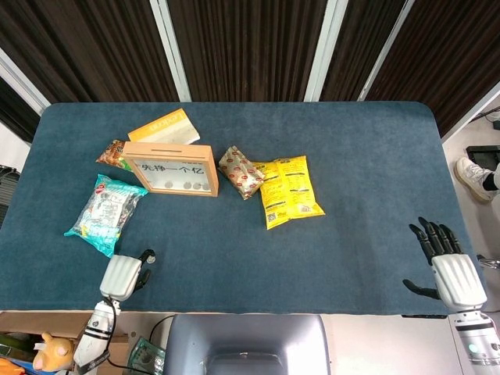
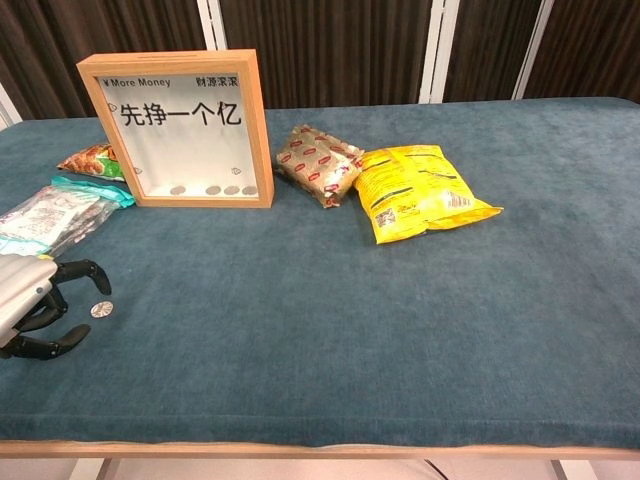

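A small silver coin (image 2: 100,310) lies flat on the blue table cloth (image 1: 234,250) near the front left edge. My left hand (image 2: 30,305) hovers just left of it, fingers curled and apart, one fingertip (image 2: 100,285) just behind the coin and the thumb in front; nothing is gripped. In the head view the left hand (image 1: 123,275) sits at the table's front edge and the coin shows beside a fingertip. My right hand (image 1: 451,269) is at the front right edge, fingers spread and empty; the chest view does not show it.
A wooden framed coin box (image 2: 180,130) with a glass front stands at the back left. Near it lie a teal snack bag (image 1: 105,212), an orange packet (image 1: 113,154), a yellow card (image 1: 164,127), a brown bag (image 1: 241,172) and a yellow bag (image 1: 289,190).
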`<state>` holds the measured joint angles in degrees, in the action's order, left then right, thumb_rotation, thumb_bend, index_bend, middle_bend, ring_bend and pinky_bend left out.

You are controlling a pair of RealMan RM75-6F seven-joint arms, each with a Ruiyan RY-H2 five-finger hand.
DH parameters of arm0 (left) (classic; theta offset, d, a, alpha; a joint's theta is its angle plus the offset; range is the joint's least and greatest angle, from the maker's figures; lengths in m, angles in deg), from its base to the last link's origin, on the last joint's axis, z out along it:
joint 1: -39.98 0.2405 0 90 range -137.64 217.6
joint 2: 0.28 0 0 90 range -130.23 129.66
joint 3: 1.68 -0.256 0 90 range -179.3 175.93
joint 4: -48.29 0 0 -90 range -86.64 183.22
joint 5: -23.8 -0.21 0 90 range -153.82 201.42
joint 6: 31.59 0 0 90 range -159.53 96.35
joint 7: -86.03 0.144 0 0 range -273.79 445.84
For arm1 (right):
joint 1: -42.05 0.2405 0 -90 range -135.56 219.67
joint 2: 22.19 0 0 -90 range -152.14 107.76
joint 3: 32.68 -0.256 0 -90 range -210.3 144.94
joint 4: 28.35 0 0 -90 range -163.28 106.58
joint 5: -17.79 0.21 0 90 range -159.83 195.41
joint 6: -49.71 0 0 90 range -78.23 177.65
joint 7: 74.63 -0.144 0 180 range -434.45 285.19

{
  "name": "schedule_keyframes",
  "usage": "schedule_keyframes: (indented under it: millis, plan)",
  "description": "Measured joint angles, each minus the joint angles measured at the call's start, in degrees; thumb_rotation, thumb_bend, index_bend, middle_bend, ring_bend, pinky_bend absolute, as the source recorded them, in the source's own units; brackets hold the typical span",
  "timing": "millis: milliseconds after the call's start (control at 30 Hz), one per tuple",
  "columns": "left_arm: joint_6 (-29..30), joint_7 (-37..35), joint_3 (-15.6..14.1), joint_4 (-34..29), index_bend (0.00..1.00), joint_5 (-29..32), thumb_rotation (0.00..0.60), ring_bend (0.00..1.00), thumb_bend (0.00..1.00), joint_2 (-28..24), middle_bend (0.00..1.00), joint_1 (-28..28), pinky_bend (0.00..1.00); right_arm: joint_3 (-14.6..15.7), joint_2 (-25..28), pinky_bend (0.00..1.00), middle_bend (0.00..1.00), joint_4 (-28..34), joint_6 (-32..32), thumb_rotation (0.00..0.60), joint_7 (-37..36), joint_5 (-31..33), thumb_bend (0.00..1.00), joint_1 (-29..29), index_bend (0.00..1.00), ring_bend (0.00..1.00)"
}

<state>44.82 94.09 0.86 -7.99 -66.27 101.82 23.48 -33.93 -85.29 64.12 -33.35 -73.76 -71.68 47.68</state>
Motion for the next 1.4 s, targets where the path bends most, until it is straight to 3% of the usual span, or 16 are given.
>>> schedule_keyframes:
  millis: [567, 1400]
  plan:
    - [0.87, -0.24, 0.48, 7.92, 0.44, 1.49, 0.6, 1.0, 0.31, 4.81, 1.0, -1.11, 1.0, 0.07, -0.03, 0.0, 0.0, 0.19, 0.13, 0.6, 0.54, 0.12, 0.18, -0.03, 0.0, 0.0]
    - [-2.24, 5.5, -0.06, 4.52, 0.44, 3.94, 0.6, 1.0, 0.32, 3.4, 1.0, -1.99, 1.0, -0.02, -0.01, 0.0, 0.0, 0.22, 0.12, 0.6, 0.58, 0.28, 0.18, -0.05, 0.0, 0.0]
